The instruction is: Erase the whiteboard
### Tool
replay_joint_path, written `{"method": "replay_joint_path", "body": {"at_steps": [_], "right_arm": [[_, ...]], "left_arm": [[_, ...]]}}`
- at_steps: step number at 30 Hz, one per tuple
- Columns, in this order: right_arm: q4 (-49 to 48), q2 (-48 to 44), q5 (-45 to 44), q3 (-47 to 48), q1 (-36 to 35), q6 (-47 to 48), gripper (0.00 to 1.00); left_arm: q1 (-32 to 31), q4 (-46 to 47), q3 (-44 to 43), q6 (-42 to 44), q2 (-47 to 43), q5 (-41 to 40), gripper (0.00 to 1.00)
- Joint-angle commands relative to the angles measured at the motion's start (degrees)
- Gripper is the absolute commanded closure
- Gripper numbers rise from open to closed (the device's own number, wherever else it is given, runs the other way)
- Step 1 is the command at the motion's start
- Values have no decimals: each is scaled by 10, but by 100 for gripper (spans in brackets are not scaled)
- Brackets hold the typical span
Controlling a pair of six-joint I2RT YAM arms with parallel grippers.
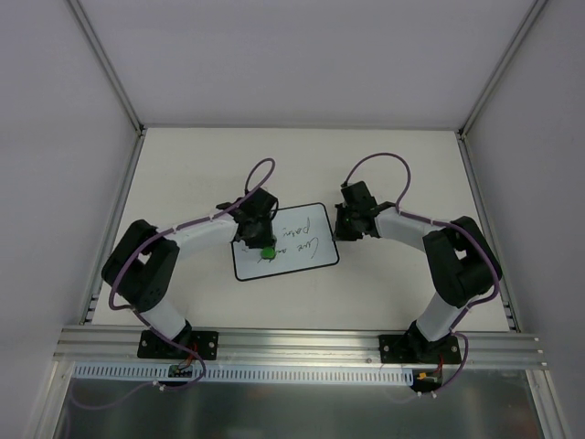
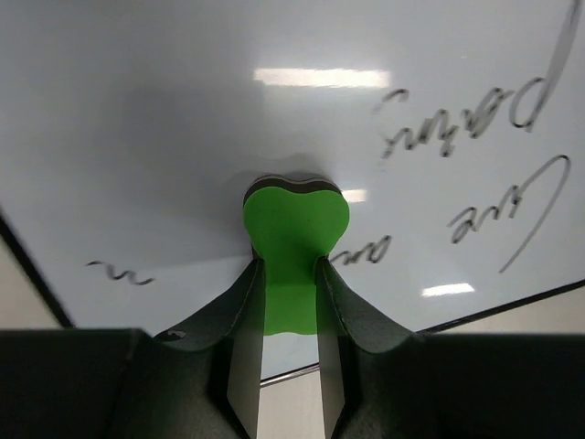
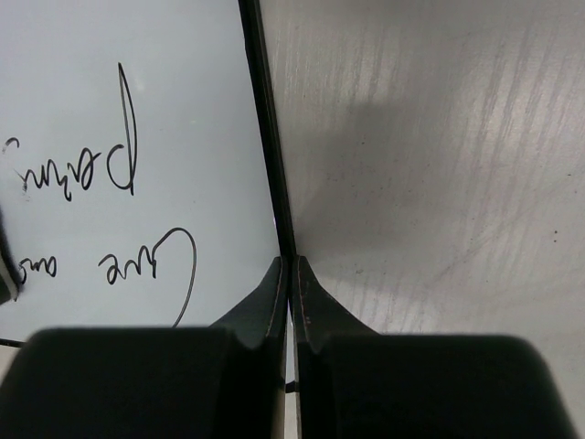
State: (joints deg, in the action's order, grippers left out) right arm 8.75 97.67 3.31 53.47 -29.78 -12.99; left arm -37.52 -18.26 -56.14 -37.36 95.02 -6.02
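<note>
two black-and-white robot arms reach inward over a pale matte table. between them, near the table's middle and turned slightly askew, lies a small flat white rectangular whiteboard with rounded corners and a thin black rim. the left gripper points down at the board's left half. its fingers are clamped on the narrow lower part of a bright green foam eraser with a lobed, heart-like top. the eraser's dark far face appears to rest on the white surface. dark cursive handwriting covers the board's right part, and in the left wrist view one short squiggle sits to the left of the eraser. the right gripper has its fingers pressed together with nothing between them. its tips sit over the board's right-hand black rim, with bare table just beside; whether they touch the rim i cannot tell.
</note>
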Motion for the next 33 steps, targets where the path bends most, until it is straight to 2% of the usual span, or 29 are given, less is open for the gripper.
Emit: {"method": "replay_joint_path", "body": {"at_steps": [1, 5, 15, 18, 20, 21, 26, 28, 33], "right_arm": [[75, 42, -25, -23, -3, 4, 100], [75, 44, -28, -21, -3, 4, 100], [75, 42, -26, -21, -3, 3, 100], [75, 41, -23, -21, -4, 3, 100], [74, 43, -23, -21, -4, 2, 100], [73, 44, -23, -21, -4, 1, 100], [72, 45, -23, -20, -4, -5, 100], [72, 44, -24, -19, -4, -5, 100], [72, 43, -22, -20, -4, -7, 100]], "left_arm": [[62, -66, 62, -4, -26, -27, 100], [97, -80, 75, 26, -55, -45, 100], [123, -104, 79, 47, -45, -46, 100], [119, -102, 80, 56, -52, -23, 100], [99, -101, 65, 57, -47, -1, 100], [64, -102, 56, 58, -35, 7, 100], [-39, -102, -12, 26, 23, 58, 100], [-81, -101, -53, 22, 53, 55, 100], [-93, -103, -104, 16, 97, 30, 100]]}}
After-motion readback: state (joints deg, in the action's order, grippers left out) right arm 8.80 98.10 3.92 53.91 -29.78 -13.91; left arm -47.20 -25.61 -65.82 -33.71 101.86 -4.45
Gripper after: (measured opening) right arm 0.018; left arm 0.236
